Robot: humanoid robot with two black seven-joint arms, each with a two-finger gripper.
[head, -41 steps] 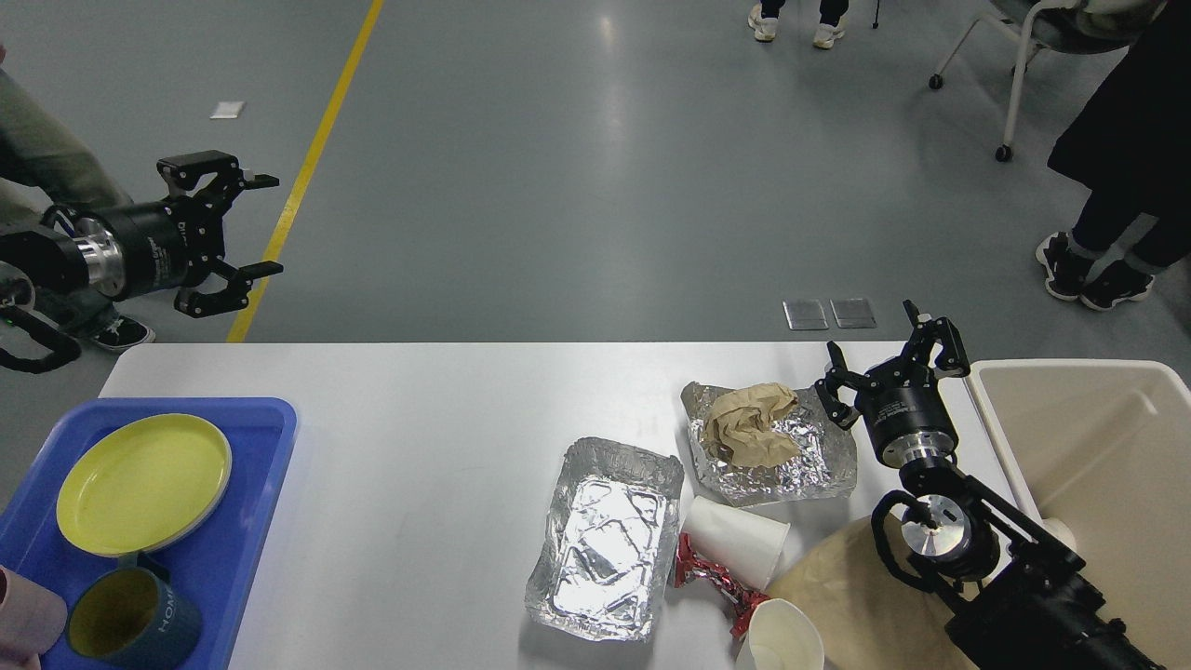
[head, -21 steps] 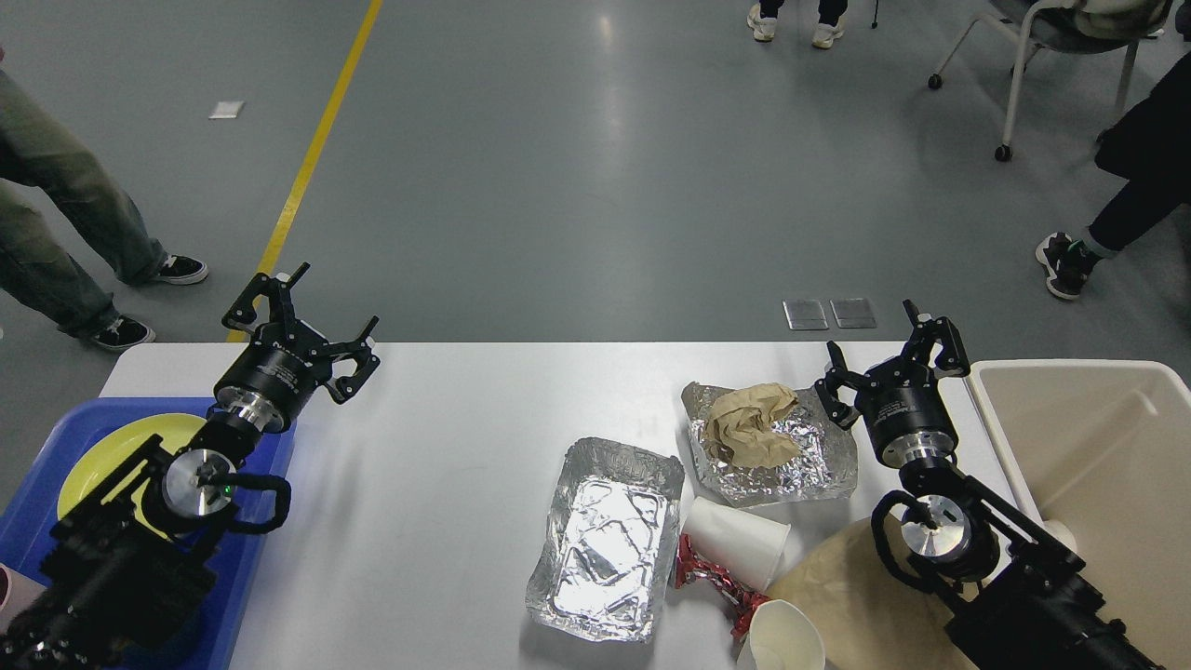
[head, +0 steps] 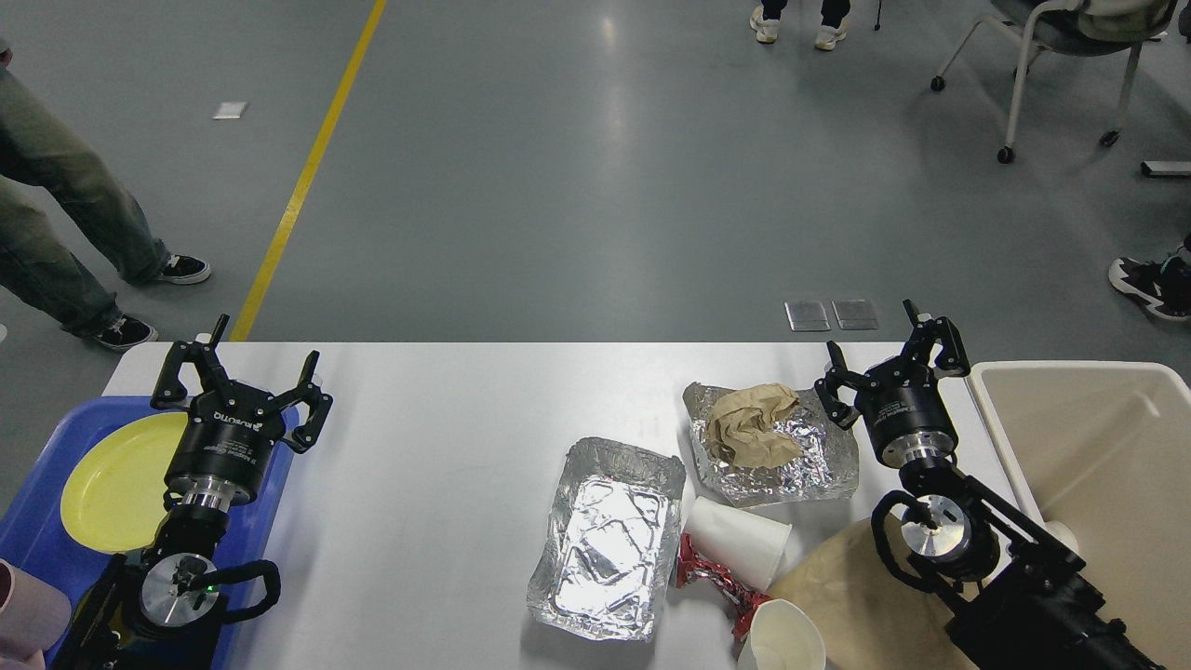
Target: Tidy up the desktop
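Note:
The white desktop (head: 437, 437) spans the lower half of the head view. On its right half lie an empty foil tray (head: 605, 540), a foil sheet (head: 791, 456) holding crumpled brown paper (head: 749, 423), two white paper cups (head: 740, 542) (head: 780, 637), a red wrapper (head: 712, 582) and a brown paper bag (head: 851, 596). My left gripper (head: 240, 368) stands open over the blue tray's right rim, holding nothing. My right gripper (head: 889, 358) is open beside the foil sheet's right edge, empty.
A blue tray (head: 56, 419) at the left holds a yellow plate (head: 116, 479); a pink cup (head: 28, 609) sits at its front. A beige bin (head: 1098, 465) stands at the right. People's legs and a wheeled chair (head: 1061, 56) are on the floor beyond.
My left arm swung in from off the table's left side and now points level over the blue tray's right rim. The right arm has not moved. The person at right walked away.

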